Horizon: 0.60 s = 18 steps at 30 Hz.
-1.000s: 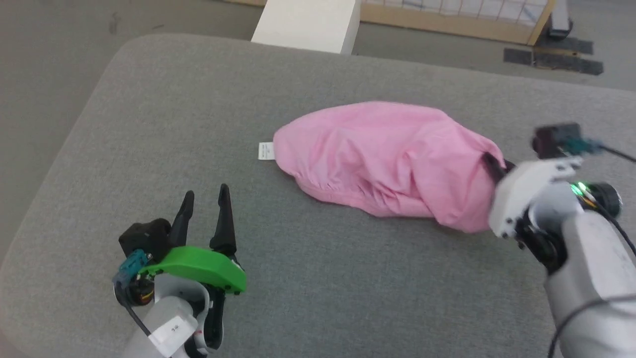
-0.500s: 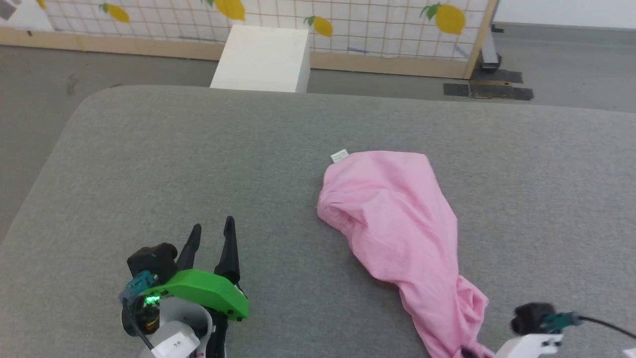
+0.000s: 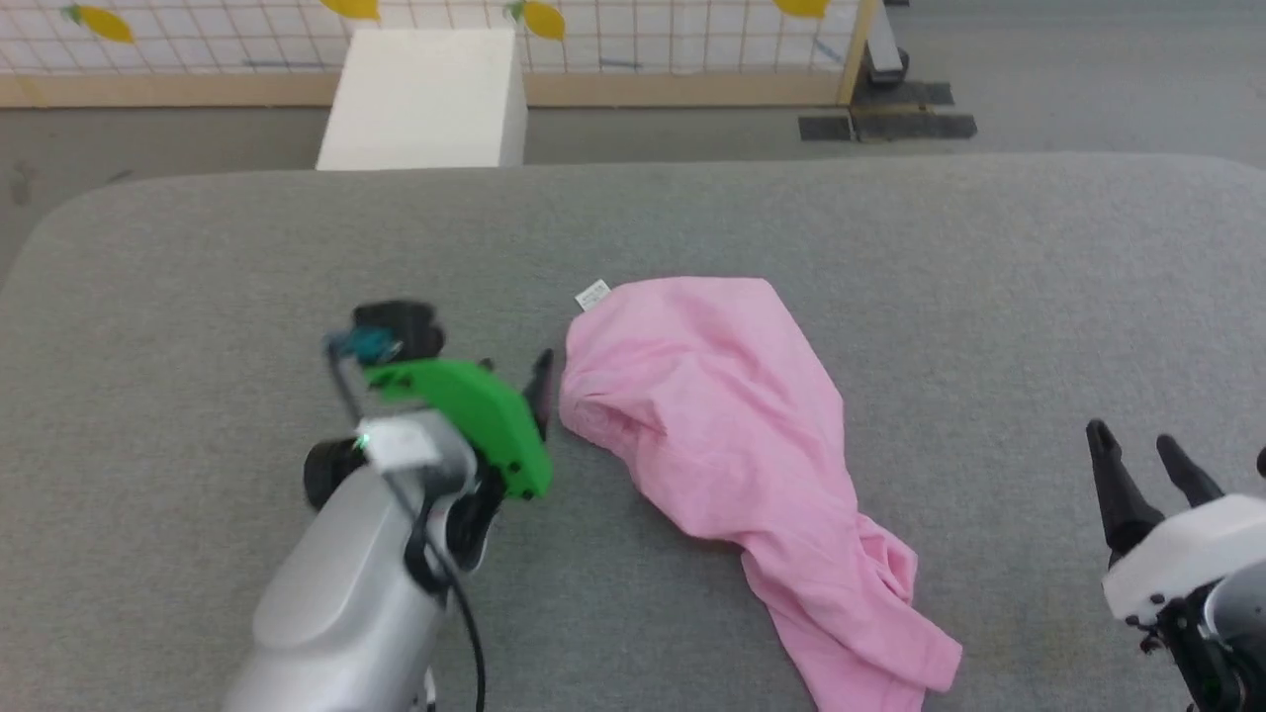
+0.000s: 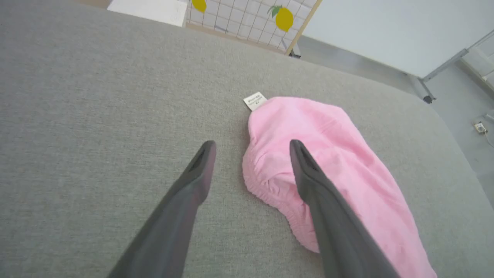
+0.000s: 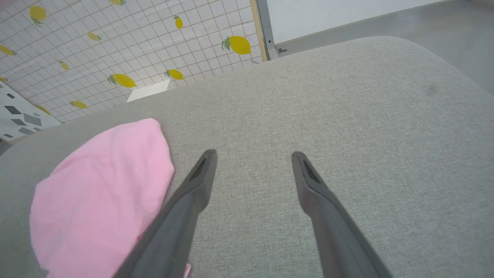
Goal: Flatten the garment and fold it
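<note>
The garment (image 3: 712, 425), pink shorts, lies crumpled on the grey padded surface, running from a gathered waistband at the upper left to a bunched end at the lower right. Its white label (image 3: 591, 294) sticks out at the top left. My left gripper (image 3: 546, 381), under a green cover, is open at the waistband edge. In the left wrist view the left gripper (image 4: 251, 146) straddles that edge: one finger is over the garment (image 4: 347, 162), the other over bare grey cloth. My right gripper (image 3: 1132, 440) stands open at the lower right, apart from the garment. In the right wrist view the right gripper (image 5: 253, 155) holds nothing.
The grey padded surface (image 3: 247, 277) has rounded corners, and grey floor lies beyond its far edge. A white box (image 3: 420, 99) stands behind it, in front of a lemon-patterned screen (image 3: 643, 20) in a wooden frame.
My right gripper has opened, let go of the garment and drawn off to the right. The garment's lower end now lies on the surface. My left gripper has moved up to the waistband. The camera shifted.
</note>
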Tool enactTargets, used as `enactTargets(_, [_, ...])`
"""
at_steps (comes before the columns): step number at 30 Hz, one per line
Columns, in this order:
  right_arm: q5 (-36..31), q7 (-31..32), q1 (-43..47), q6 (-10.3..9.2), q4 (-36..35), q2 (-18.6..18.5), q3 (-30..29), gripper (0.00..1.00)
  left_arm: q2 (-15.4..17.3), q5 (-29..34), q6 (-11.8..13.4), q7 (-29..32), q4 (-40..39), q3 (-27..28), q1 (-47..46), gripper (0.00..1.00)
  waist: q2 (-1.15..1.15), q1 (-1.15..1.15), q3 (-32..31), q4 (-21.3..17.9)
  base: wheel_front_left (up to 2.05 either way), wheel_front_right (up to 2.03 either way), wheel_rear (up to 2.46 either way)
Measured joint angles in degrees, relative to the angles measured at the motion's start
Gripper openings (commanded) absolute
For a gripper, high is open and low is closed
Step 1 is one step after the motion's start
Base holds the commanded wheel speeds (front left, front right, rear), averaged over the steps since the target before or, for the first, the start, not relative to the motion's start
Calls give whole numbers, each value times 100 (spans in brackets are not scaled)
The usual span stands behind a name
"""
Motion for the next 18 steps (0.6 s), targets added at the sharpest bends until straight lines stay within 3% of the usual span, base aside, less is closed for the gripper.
enactTargets(5, [15, -54, -200, 0, 194, 2, 87, 100, -16, 80, 92, 1321, 740, -499, -681, 100, 0, 0, 278, -225, 0, 0, 0])
enactTargets(11, [112, -287, -255, 0, 489, 5, 242, 100, -80, 65, 25, 1418, 1207, -600, -808, 100, 0, 0, 554, -493, 0, 0, 0])
enactTargets(12, [112, -314, -255, 0, 531, 3, 252, 100, -112, 56, 11, 1332, 1254, -584, -808, 71, 0, 0, 593, -525, 0, 0, 0])
enactTargets(13, [112, -343, -255, 0, 570, 3, 269, 100, -131, 58, -41, 1241, 1288, -587, -811, 15, 0, 0, 627, -551, 0, 0, 0])
enactTargets(14, [112, -363, -255, 0, 603, 4, 289, 100, -136, 57, -93, 1178, 1308, -584, -814, 0, 0, 0, 647, -569, 0, 0, 0])
enactTargets(18, [112, -435, -255, 0, 699, 5, 338, 100, -177, -66, -269, 709, 1287, -383, -787, 0, 0, 0, 633, -558, 0, 0, 0])
